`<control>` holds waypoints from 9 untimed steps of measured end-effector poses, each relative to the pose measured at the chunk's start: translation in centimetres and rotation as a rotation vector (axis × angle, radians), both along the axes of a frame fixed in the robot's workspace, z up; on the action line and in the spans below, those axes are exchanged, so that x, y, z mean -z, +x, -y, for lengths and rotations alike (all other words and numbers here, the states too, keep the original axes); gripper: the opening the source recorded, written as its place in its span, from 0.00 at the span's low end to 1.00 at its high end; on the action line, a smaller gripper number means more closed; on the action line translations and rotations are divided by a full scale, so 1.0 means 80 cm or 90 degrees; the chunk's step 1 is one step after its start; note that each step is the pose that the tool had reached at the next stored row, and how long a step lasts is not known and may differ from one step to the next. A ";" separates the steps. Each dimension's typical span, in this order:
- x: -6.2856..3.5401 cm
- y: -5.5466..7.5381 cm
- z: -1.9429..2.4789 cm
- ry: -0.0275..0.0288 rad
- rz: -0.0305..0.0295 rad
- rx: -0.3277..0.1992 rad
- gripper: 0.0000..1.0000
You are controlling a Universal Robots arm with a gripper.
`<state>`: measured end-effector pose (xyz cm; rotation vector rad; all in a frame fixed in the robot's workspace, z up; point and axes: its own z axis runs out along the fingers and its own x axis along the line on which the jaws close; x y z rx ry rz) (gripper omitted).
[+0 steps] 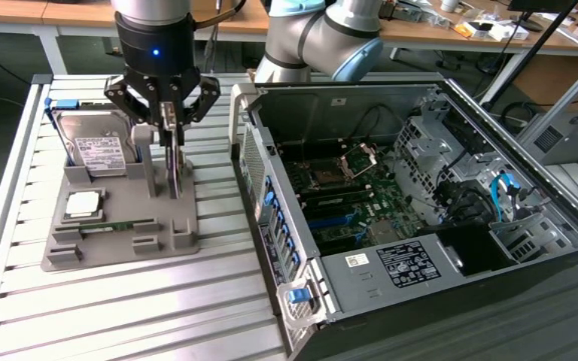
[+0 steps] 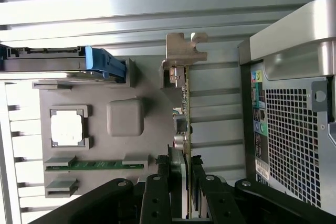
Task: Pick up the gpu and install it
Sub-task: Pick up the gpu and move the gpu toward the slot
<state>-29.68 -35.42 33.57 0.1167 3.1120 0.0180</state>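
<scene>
The hard drive (image 1: 98, 150) carries a white label, and the open computer case (image 1: 254, 154) has a white sticker (image 1: 357, 259) and a black label (image 1: 409, 263); none of the print is readable. The gpu (image 1: 174, 171) stands on edge in a grey holder (image 1: 118, 244) on the slatted tabletop (image 1: 118, 316), its silver bracket (image 2: 184, 51) away from the claw. The claw (image 1: 171, 120) is narrow and straddles the card's upper edge; I cannot tell whether it grips. A processor chip (image 1: 83, 203) and a green memory stick (image 1: 114, 224) lie in the holder just beside it.
</scene>
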 end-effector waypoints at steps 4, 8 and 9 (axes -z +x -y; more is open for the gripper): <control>-0.004 0.000 0.0000 0.0000 0.0000 0.000 0.27; -0.007 0.000 0.0000 0.0000 -0.0001 0.000 0.27; -0.008 0.000 0.0000 0.0000 0.0000 0.000 0.27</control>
